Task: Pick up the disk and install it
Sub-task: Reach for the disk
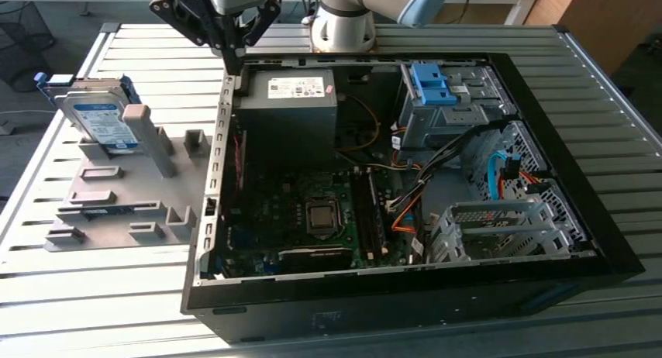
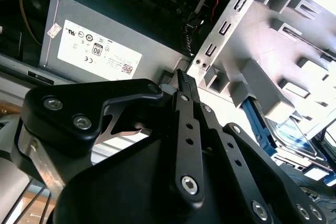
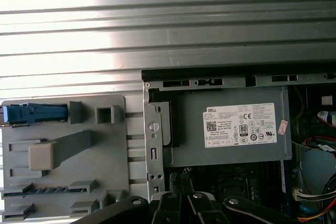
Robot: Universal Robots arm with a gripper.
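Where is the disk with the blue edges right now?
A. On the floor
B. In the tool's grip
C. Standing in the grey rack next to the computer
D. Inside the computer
C: the disk stands on edge in the grey rack on the table, outside the computer, and the tool holds nothing.

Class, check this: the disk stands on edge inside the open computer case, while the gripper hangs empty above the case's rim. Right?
No. In the exterior view the disk stands on edge in the grey holder outside the computer case, on the exterior view's left. The gripper does hang empty above the case's rim.
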